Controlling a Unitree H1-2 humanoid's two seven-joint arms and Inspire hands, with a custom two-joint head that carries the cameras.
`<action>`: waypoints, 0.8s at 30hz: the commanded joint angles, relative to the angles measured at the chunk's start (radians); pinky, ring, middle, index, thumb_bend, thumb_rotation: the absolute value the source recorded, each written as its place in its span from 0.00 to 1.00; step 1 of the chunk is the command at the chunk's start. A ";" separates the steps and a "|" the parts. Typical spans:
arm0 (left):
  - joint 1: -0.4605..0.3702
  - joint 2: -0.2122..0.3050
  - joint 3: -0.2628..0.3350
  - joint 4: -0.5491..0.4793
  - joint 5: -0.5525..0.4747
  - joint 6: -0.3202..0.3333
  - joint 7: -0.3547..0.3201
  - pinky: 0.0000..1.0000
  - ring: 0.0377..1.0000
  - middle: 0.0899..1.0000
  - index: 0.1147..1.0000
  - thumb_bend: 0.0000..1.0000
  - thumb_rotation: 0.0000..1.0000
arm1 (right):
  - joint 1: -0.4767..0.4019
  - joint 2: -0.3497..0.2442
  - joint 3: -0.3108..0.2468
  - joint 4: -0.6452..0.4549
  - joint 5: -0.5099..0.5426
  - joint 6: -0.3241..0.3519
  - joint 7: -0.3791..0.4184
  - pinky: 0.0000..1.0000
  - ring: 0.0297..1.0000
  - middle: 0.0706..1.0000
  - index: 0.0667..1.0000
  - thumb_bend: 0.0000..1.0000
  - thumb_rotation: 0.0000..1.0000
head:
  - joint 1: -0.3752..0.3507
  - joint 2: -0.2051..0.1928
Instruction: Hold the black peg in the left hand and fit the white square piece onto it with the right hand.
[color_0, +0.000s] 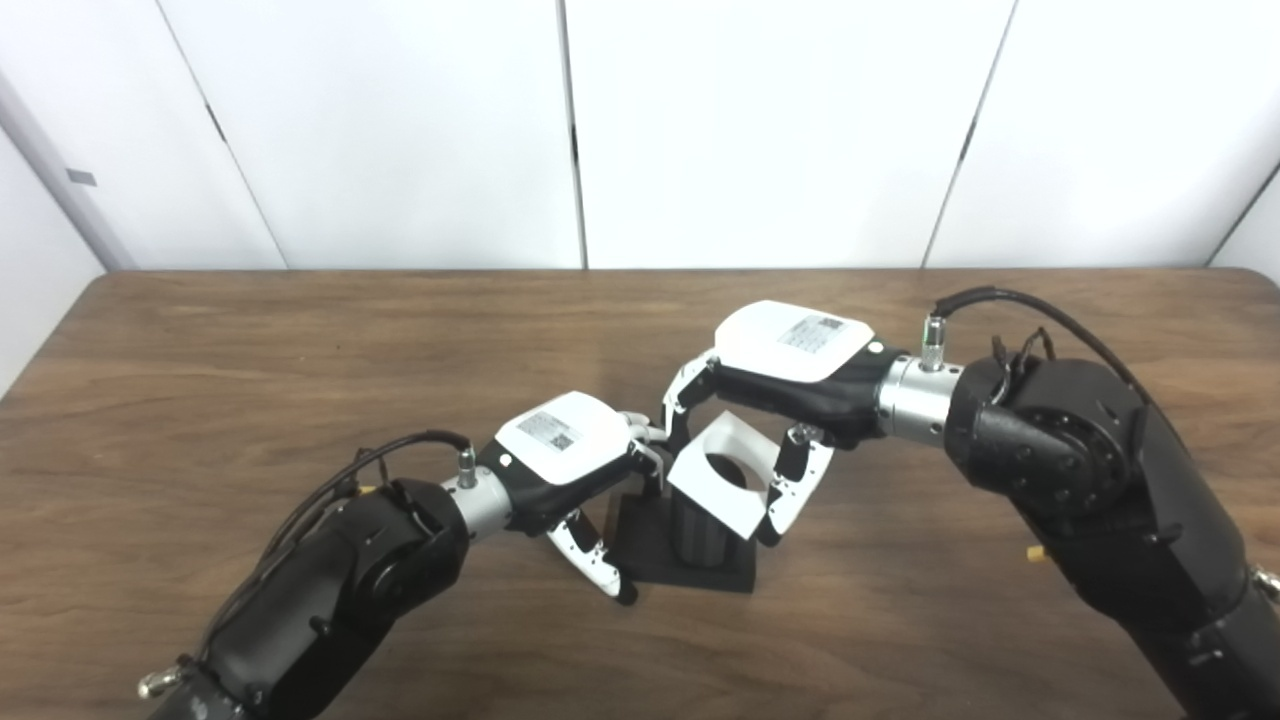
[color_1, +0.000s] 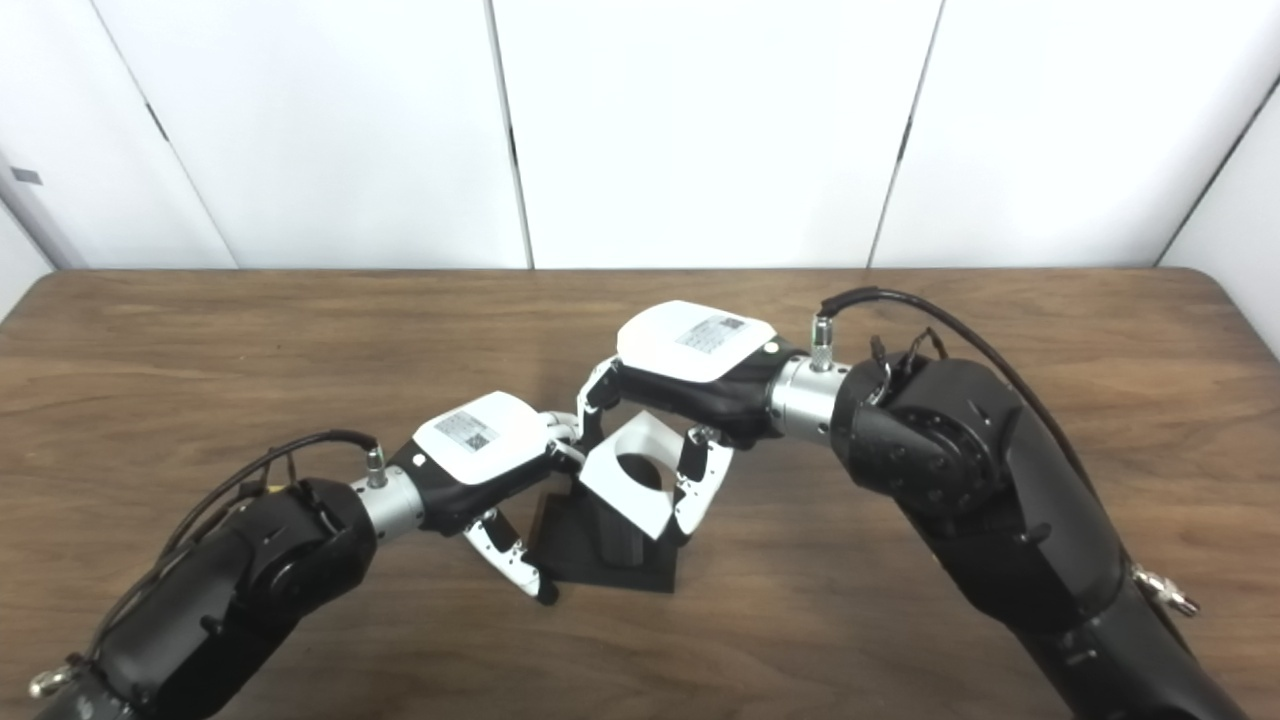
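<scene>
The black peg (color_0: 700, 538) stands upright on its square black base (color_0: 690, 578) at the middle of the wooden table (color_0: 300, 350). My left hand (color_0: 565, 445) grips the base from its left side, thumb at the near edge and fingers behind it. Held tilted in my right hand (color_0: 790, 350), the white square piece (color_0: 738, 512) has a round hole in it. The piece sits over the top of the peg, and the peg's top shows dark through the hole. The piece is only at the peg's top, with the peg's body showing below it.
White wall panels (color_0: 760, 130) rise behind the table's far edge. Bare wood lies to the left, right and front of the hands. Both forearms slant in from the bottom corners.
</scene>
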 joint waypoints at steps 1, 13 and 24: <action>0.044 0.000 -0.049 0.015 0.050 0.001 -0.073 0.78 0.90 0.87 0.43 0.52 0.08 | -0.039 0.013 -0.003 -0.003 -0.009 -0.013 -0.030 0.73 0.74 0.72 0.44 0.52 0.13 | 0.000 0.003; 0.045 -0.001 -0.056 0.012 0.055 -0.002 -0.069 0.76 0.89 0.87 0.43 0.52 0.08 | -0.026 0.050 0.028 -0.003 -0.016 -0.023 -0.034 0.74 0.74 0.72 0.44 0.52 0.13 | 0.001 0.008; 0.043 -0.009 -0.053 0.021 0.046 -0.003 -0.061 0.77 0.89 0.89 0.43 0.52 0.08 | -0.021 0.060 0.048 0.002 -0.025 -0.031 -0.029 0.74 0.74 0.72 0.44 0.52 0.13 | 0.004 0.009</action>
